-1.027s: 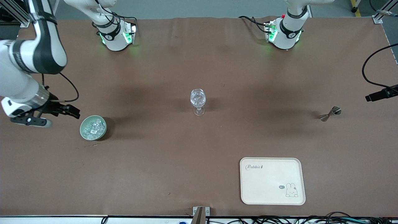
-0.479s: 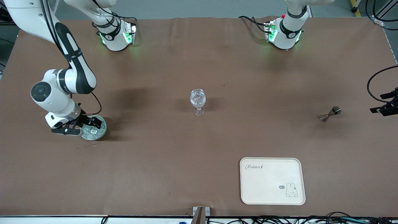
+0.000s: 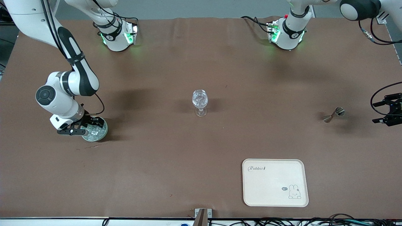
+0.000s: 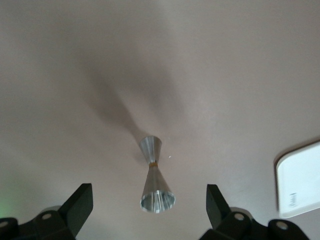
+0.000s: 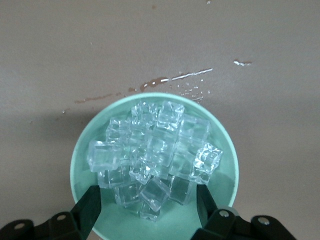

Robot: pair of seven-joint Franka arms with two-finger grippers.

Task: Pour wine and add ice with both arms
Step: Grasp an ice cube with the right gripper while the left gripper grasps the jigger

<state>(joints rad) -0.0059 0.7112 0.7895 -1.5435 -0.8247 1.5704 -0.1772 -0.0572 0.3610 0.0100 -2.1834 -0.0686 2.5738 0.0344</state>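
Two black grippers, both spread: the right gripper (image 3: 94,123) straddles clear ice cubes (image 5: 152,157) in the pale green bowl (image 5: 80,150). The left gripper (image 3: 389,111) hangs beside the silver hourglass-shaped metal jigger (image 3: 333,115)

You get even, soft overhead light on the table (image 3: 176,150), with broad faint arm shadows near the glass (image 3: 200,102) and jigger (image 3: 333,115). The tray (image 3: 275,182) reads bright, nearly washed out. In the right wrist view the ice (image 5: 152,160) glints sharply; the left wrist view is softer, its tray edge blurred
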